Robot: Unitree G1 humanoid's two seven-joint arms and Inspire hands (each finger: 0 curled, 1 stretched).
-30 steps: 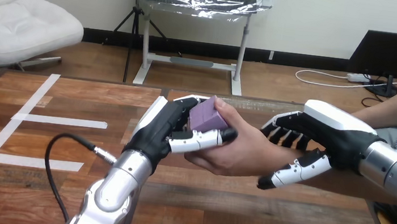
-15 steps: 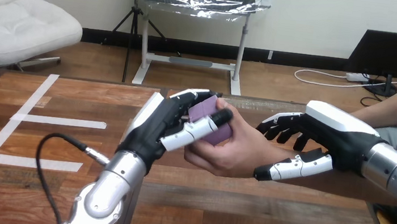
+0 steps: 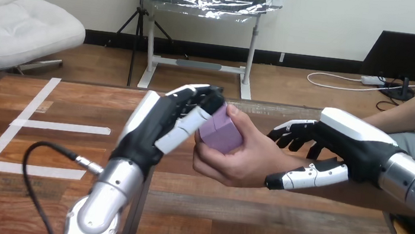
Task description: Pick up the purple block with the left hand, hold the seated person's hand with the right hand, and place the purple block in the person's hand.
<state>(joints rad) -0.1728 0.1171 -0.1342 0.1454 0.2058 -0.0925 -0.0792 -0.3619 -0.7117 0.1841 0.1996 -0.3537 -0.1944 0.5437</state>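
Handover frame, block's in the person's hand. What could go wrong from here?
1. The left hand sits right against the purple block. Pulling it away could drag the block out of the person's hand, which wraps only part of it.
2. The right hand is curled round the person's wrist. A jerk from either arm could strain the wrist or shake the block loose.

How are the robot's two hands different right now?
The left robot hand is next to the purple block, which sits in the person's hand. The right robot hand is curled round the person's wrist. The left points up and away across the table, while the right reaches in sideways. Both are black with white shells.
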